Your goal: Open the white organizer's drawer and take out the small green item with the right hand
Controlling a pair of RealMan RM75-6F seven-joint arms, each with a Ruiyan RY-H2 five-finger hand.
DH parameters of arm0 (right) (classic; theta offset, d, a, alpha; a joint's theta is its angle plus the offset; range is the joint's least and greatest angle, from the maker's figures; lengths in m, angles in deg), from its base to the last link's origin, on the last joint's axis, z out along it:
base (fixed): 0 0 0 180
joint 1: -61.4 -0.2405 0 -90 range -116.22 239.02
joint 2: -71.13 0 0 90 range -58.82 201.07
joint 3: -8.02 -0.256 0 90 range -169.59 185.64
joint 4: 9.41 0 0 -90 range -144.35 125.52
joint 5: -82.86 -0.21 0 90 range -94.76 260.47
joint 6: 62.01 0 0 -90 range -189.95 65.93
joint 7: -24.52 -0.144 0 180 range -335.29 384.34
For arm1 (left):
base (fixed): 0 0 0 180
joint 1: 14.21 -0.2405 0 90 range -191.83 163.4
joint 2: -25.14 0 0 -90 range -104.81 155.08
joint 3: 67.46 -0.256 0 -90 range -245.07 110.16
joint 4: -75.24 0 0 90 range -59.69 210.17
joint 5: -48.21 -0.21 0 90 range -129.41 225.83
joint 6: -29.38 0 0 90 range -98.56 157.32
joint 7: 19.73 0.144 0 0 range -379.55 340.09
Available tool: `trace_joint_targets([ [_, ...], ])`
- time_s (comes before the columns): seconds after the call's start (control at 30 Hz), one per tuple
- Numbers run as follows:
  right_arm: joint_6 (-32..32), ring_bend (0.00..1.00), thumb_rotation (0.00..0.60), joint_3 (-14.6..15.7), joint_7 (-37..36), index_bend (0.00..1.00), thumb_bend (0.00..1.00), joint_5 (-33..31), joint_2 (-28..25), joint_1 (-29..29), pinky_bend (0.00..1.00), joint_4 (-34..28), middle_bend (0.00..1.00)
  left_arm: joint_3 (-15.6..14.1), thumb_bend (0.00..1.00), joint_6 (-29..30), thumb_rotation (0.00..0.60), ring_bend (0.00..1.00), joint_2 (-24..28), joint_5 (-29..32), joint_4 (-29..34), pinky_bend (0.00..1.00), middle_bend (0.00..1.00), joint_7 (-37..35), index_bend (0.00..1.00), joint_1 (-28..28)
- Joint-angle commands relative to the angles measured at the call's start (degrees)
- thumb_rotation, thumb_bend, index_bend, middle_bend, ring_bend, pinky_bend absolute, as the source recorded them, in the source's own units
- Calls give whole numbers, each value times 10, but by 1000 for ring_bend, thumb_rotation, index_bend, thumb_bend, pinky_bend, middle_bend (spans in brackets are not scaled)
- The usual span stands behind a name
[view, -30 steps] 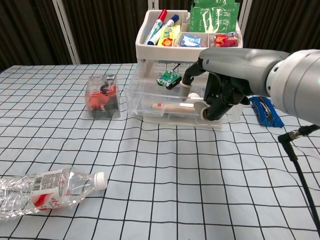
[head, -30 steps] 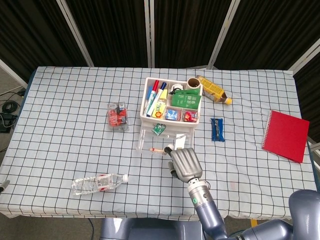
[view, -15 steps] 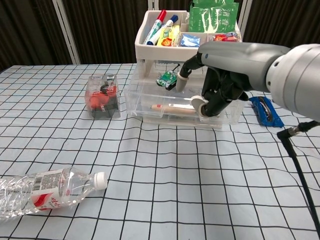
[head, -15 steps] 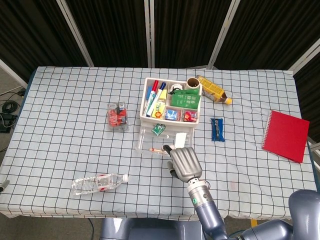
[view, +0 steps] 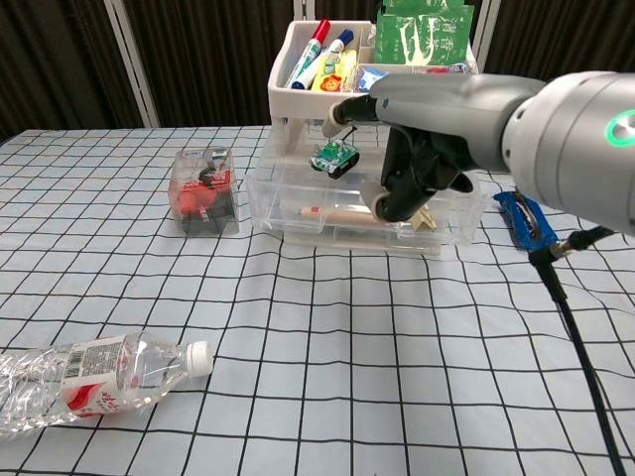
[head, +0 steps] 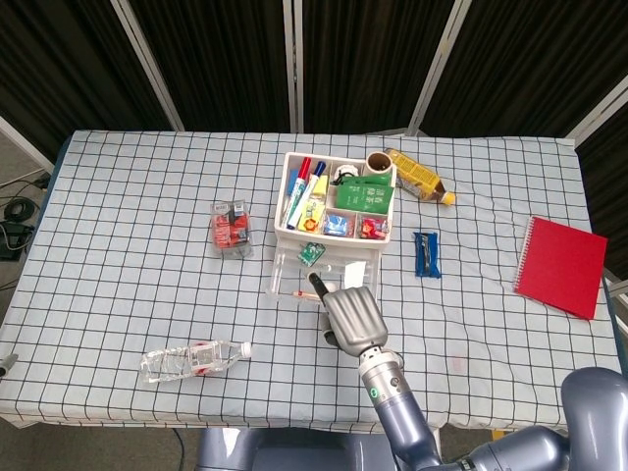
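Note:
The white organizer [head: 334,196] [view: 327,89] stands mid-table, its clear drawer [head: 324,280] [view: 288,203] pulled out toward me. A small green item [head: 311,254] [view: 333,157] lies in the drawer's back left part, with a wooden stick [view: 332,212] nearer the front. My right hand [head: 350,316] [view: 422,159] hovers over the drawer's front right, fingers curled down, one finger stretched toward the green item without touching it. Nothing shows in the hand. My left hand is out of both views.
A clear box with red contents [head: 232,228] [view: 204,190] sits left of the organizer. A plastic bottle [head: 191,360] [view: 94,377] lies near the front left. A blue snack bar [head: 425,253] [view: 524,220], a yellow bottle [head: 420,178] and a red notebook [head: 561,265] lie to the right.
My right hand has shifted left over the drawer, and its outstretched finger has come closer to the green item.

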Motion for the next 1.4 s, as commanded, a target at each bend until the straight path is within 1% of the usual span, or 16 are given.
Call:
trace_joint_targets([
  [0.03, -2, 1000, 600, -56, 37, 94, 646, -77, -5, -35, 850, 1, 992, 1, 0, 0, 600, 0, 1, 2, -1, 0, 0, -3, 0, 0],
  [0.1, 0, 1000, 600, -72, 46, 84, 665, -101, -9, -45, 853, 3, 994, 2, 0, -2, 600, 0, 2, 4, -1, 0, 0, -5, 0, 0],
  [0.2, 4, 1000, 600, -101, 68, 71, 677, -152, -21, -67, 860, 4, 998, 2, 0, -4, 600, 0, 2, 6, -2, 0, 0, -6, 0, 1],
  [0.27, 8, 1000, 600, -125, 104, 69, 681, -206, -34, -91, 862, 10, 1000, 3, 0, -9, 600, 0, 1, 9, -4, 0, 0, -5, 0, 3],
  [0.37, 12, 1000, 600, -151, 127, 70, 688, -270, -44, -116, 866, 14, 1000, 4, 0, -12, 600, 0, 1, 14, -4, 0, 0, -5, 0, 4],
  [0.5, 12, 1000, 600, -171, 148, 83, 695, -328, -58, -144, 868, 30, 1000, 6, 0, -18, 600, 0, 2, 21, -4, 0, 0, -3, 0, 6],
  [0.57, 8, 1000, 600, -176, 148, 95, 695, -343, -63, -153, 868, 35, 1000, 6, 0, -22, 600, 0, 2, 23, -4, 0, 0, -3, 0, 7],
  [0.8, -10, 1000, 600, -173, 148, 119, 696, -377, -76, -180, 868, 65, 1000, 7, 0, -28, 600, 0, 0, 30, -7, 0, 0, -2, 0, 9],
  [1.03, -24, 1000, 600, -168, 151, 190, 696, -418, -86, -197, 868, 82, 1000, 9, 0, -32, 600, 0, 0, 34, -9, 0, 0, -5, 0, 11],
  [1.4, -49, 1000, 600, -145, 135, 185, 697, -429, -92, -213, 868, 104, 1000, 10, 0, -38, 600, 0, -1, 41, -11, 0, 0, -3, 0, 13],
])
